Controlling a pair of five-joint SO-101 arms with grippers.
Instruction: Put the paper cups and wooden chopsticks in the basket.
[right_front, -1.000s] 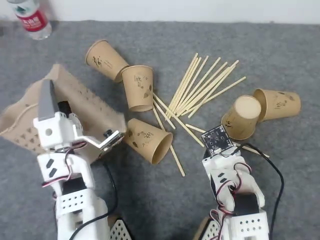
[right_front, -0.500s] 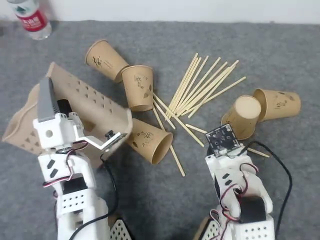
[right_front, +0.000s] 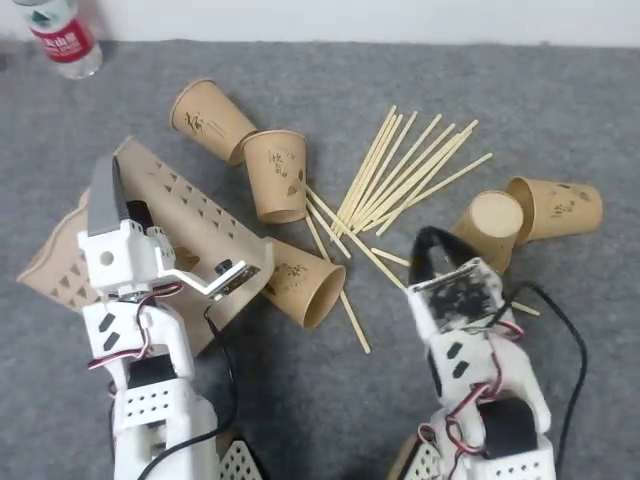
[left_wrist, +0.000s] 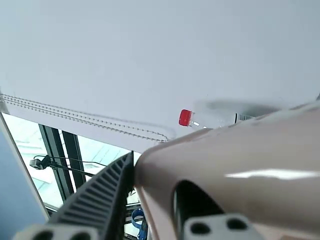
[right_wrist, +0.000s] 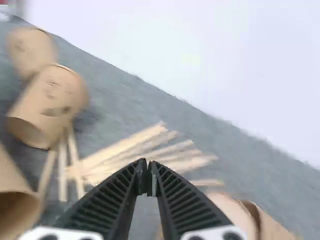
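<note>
My left gripper (right_front: 115, 195) is shut on the wall of the tan perforated basket (right_front: 205, 235), which it holds tilted beside a lying paper cup (right_front: 300, 280). In the left wrist view the basket (left_wrist: 240, 165) looms close beside one ridged finger (left_wrist: 95, 200). Two more cups (right_front: 210, 118) (right_front: 275, 175) lie at the back, and two others (right_front: 485, 235) (right_front: 555, 207) on the right. The wooden chopsticks (right_front: 405, 175) fan out in the middle. My right gripper (right_front: 428, 242) is shut and empty, raised near the right cups. Its own view has the fingertips (right_wrist: 147, 175) just short of the chopsticks (right_wrist: 145, 150).
A plastic bottle (right_front: 60, 35) with a red label stands at the back left corner; its red cap (left_wrist: 185, 117) appears in the left wrist view. A few loose chopsticks (right_front: 345, 300) cross the grey carpet between the arms. A white wall borders the far edge.
The basket has shifted slightly right, against the near cup. The right arm has raised its wrist, so its shut gripper now points over the chopsticks.
</note>
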